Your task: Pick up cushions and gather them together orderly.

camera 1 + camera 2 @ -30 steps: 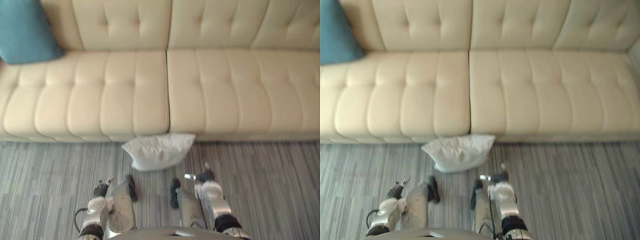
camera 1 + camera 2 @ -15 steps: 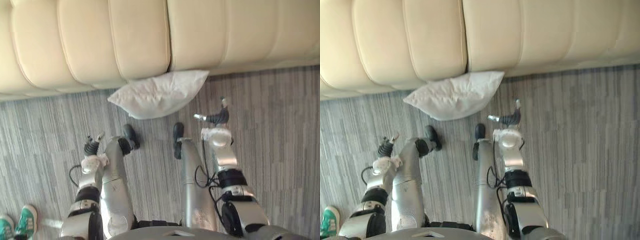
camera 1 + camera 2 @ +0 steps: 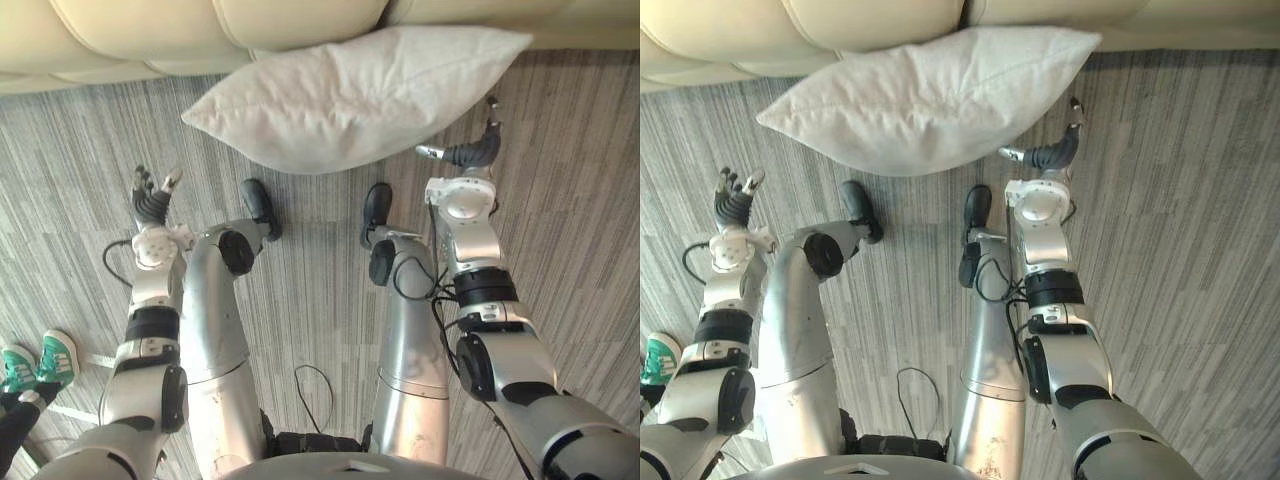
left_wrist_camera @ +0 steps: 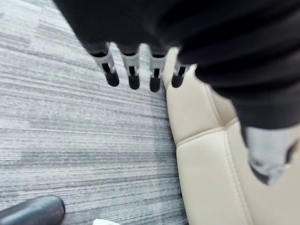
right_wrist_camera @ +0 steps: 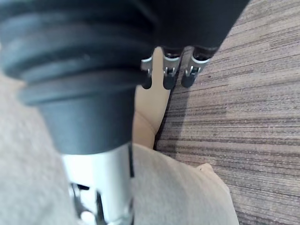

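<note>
Lying cushion point(image 3: 350, 95): white and plump, it sat on the striped grey floor point(image 3: 580, 200), its far edge against the base of the cream sofa point(image 3: 150, 30); neither hand held it.
Left hand point(image 3: 150, 205): hung above the floor near the cushion's left corner, apart from it, arm stretched forward.
Left fingers point(image 4: 133, 77): loosely straight, spread, holding nothing.
Right hand point(image 3: 472, 155): hung just beside the cushion's right corner, thumb pointing toward it; contact could not be told.
Right fingers point(image 5: 168, 77): straight, empty, above floor and sofa edge.
Person: green shoes point(image 3: 40, 360) stood at the robot's left.
</note>
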Robot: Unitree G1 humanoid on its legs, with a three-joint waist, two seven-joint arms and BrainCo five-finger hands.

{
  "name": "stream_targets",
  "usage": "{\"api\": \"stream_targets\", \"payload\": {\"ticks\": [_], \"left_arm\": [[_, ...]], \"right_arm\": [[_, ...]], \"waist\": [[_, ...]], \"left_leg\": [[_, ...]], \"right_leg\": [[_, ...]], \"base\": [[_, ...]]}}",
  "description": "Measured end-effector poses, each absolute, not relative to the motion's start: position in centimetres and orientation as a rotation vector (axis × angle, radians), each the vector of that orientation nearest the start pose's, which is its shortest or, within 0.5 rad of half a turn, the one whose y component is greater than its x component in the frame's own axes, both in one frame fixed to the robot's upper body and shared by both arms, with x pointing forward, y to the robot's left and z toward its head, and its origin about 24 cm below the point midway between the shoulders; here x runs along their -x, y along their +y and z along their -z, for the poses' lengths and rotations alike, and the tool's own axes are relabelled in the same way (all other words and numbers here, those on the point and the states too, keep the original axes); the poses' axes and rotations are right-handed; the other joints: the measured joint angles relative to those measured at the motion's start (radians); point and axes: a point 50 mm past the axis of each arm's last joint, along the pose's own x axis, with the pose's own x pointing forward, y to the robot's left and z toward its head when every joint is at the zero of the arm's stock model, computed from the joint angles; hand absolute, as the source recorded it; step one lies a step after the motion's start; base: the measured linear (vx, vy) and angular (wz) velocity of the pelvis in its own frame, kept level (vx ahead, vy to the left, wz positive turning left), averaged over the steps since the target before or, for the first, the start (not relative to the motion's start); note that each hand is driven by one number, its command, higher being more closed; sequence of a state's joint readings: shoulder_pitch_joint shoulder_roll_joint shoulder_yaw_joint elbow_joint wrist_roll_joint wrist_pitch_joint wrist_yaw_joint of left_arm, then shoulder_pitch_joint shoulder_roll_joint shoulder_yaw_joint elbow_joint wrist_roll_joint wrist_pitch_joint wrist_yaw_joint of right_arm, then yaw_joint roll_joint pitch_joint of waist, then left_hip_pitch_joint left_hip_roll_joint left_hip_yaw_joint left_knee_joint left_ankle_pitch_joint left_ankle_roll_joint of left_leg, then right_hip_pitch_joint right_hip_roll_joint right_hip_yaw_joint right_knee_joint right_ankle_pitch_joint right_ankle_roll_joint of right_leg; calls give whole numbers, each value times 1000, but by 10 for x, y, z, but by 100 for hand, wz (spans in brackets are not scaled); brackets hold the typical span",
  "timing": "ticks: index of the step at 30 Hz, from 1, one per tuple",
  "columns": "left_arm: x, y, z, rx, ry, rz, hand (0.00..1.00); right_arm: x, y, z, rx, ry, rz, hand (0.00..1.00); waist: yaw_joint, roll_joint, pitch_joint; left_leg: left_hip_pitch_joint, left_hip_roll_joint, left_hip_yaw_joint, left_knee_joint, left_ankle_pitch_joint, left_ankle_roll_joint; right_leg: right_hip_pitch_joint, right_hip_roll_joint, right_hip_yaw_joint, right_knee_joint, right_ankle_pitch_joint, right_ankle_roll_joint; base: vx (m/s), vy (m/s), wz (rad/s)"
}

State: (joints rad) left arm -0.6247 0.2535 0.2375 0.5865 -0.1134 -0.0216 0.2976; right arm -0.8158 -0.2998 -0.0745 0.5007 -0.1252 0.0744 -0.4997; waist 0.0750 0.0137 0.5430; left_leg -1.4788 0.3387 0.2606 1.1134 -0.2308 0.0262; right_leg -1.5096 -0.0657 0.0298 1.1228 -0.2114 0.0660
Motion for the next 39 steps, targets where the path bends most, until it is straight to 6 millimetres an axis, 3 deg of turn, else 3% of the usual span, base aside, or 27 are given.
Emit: {"api": "stream_targets", "payload": {"ticks": [2, 9, 10, 14, 15, 25, 39], "left_arm": [[-364, 230, -135, -24, -170, -432, 0], [-378, 193, -178, -78, -299, -333, 0], [-380, 188, -184, -85, -317, -316, 0], [-382, 166, -201, -126, -380, -266, 0], [-381, 161, -204, -139, -398, -253, 100], [-374, 131, -218, -236, -495, -165, 100], [-374, 135, -230, -311, -539, -161, 100]], "right_arm": [[-382, -195, -209, 321, -362, 524, 0], [-386, -170, -224, 345, -412, 479, 0], [-386, -168, -227, 350, -423, 478, 100], [-385, -162, -233, 378, -460, 480, 100], [-384, -160, -235, 375, -472, 481, 100], [-370, -144, -245, 360, -570, 501, 100], [-358, -143, -251, 322, -626, 488, 100]], "waist": [[1, 0, 7], [-14, -1, 7], [-18, -1, 7], [-26, -1, 7], [-27, -1, 7], [-42, -1, 7], [-55, -1, 3]], "left_leg": [[-47, 0, -15, 16, 5, -4], [-91, -14, -32, 15, 24, -6], [-97, -16, -35, 14, 26, -6], [-110, -24, -41, -5, 45, -2], [-109, -26, -43, -11, 50, -4], [-123, -25, -70, -25, 67, -16], [-55, -17, -92, -70, 83, -38]], "right_leg": [[-43, -1, -7, 24, -4, -8], [-85, -17, -20, 47, -8, -12], [-89, -18, -25, 48, -10, -13], [-100, -24, -37, 45, -12, -16], [-99, -27, -40, 45, -15, -18], [-97, -21, -67, 28, -10, -25], [-5, -12, -100, -28, 5, -48]], "base": [[-90, 1, 8], [-60, 15, 10], [-55, 17, 9], [-44, 5, 10], [-46, -1, 12], [-57, -2, 0], [-65, -14, -2]]}}
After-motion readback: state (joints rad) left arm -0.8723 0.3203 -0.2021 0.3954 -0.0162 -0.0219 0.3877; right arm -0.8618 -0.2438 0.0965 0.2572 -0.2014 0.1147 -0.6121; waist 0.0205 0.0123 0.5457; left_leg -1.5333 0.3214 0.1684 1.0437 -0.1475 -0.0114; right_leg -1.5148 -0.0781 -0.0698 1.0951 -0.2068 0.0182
